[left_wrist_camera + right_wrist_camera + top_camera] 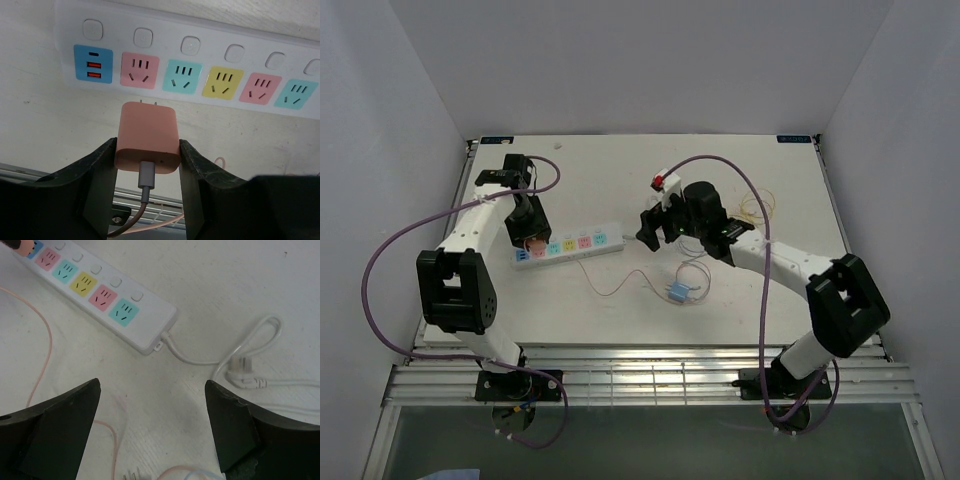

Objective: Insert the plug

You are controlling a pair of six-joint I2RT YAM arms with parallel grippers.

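Two grippers | left gripper (147,150) clenched on pink charger plug (148,132), prongs (141,102) facing first pink socket (140,70) of power strip (210,31), apart | right gripper (152,390) released, empty | step: alignment | next: square prongs, press in

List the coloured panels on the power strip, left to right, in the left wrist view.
Along the power strip: blue USB panel → first pink socket → first teal socket → yellow socket → second pink socket → second teal socket.
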